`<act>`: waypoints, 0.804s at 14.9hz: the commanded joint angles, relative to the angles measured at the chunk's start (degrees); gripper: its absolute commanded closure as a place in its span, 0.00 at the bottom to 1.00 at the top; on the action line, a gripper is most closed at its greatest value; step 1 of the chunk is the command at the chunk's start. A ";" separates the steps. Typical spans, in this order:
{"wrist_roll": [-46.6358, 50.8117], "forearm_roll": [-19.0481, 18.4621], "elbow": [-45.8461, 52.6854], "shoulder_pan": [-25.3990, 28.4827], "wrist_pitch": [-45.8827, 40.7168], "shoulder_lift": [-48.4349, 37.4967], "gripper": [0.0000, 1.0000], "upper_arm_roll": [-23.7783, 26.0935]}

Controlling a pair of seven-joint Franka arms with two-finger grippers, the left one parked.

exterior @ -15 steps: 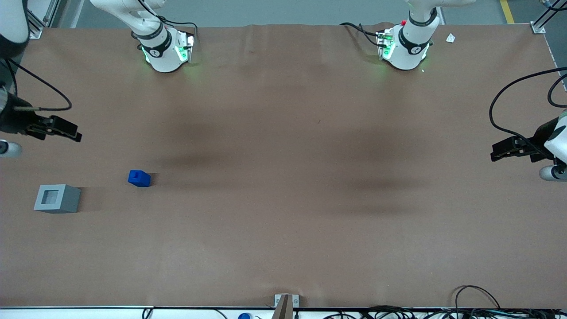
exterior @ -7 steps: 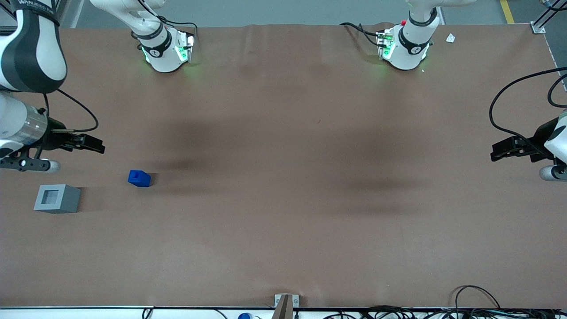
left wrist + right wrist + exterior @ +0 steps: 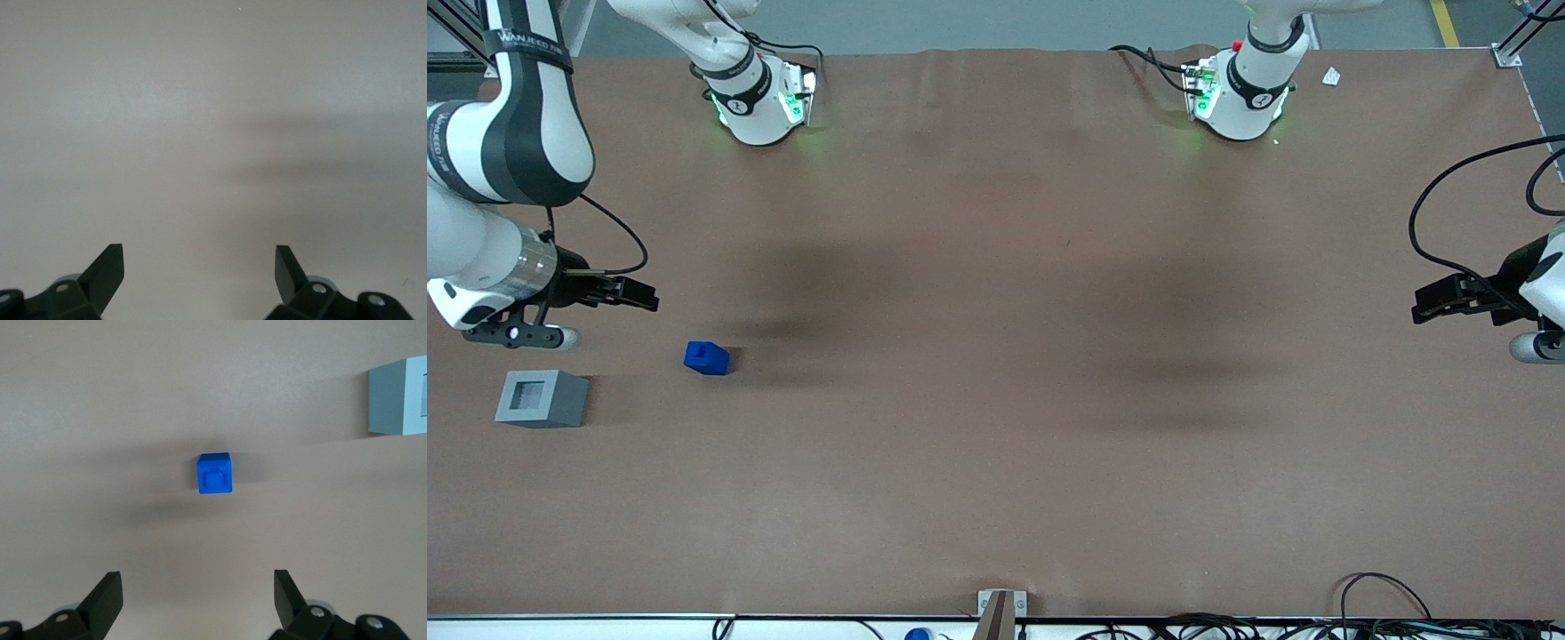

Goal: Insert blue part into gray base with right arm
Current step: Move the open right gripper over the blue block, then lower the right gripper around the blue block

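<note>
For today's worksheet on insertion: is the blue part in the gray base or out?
Out. The blue part sits on the table apart from the gray base; the open pincer hovers nearby.

The table (image 3: 996, 356) is being covered by a brown sheet across almost the whole front view, with soft dark shadows being cast over its middle. A small white scrap (image 3: 1331, 76) is being shown on the sheet at the upper right of the frame. A metal bracket (image 3: 1001, 604) is being seen at the bottom centre edge, and black cables (image 3: 1387, 597) are being left looped at the lower right. A yellow floor stripe (image 3: 1443, 22) is being shown at the top right.
</note>
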 commanded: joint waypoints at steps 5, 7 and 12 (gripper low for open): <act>0.34 -0.58 -9.06 -0.53 8.92 -1.99 0.00 0.53; 0.34 -0.50 -9.42 -0.53 9.54 -1.73 0.00 0.53; 0.25 -0.58 -13.98 -0.44 16.21 -0.94 0.00 0.62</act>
